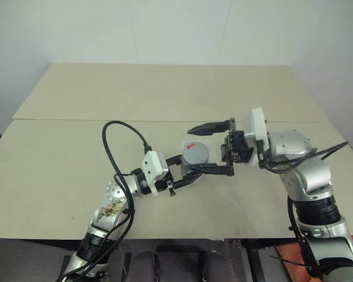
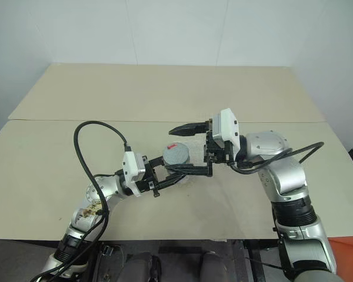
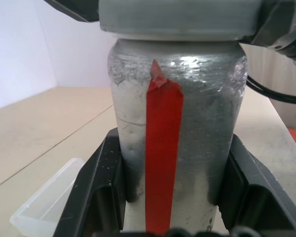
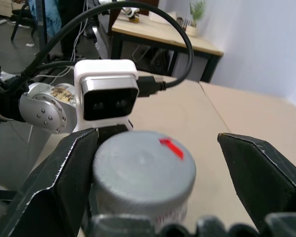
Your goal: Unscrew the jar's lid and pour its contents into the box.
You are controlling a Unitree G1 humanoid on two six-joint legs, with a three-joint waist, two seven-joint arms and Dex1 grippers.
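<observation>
My left gripper (image 1: pixel 191 168) is shut on the jar (image 3: pixel 177 123) and holds it upright above the table, its black fingers (image 3: pixel 96 197) pressed on both sides of the silvery body with its red strip. The grey lid (image 4: pixel 143 165), marked with a small red arrow, sits on the jar. My right gripper (image 4: pixel 155 138) reaches in from the right and stands open around the lid (image 1: pixel 195 154). One finger (image 4: pixel 54 182) lies close against the lid's rim, the other (image 4: pixel 261 173) stands well apart from it. The clear plastic box (image 3: pixel 44 202) rests on the table just beside and below the jar.
The beige table (image 1: pixel 76 147) stretches wide to the left and far side, with a seam (image 1: pixel 59 120) across it. A black cable (image 1: pixel 109 147) loops up from my left wrist. White walls bound the table at the back.
</observation>
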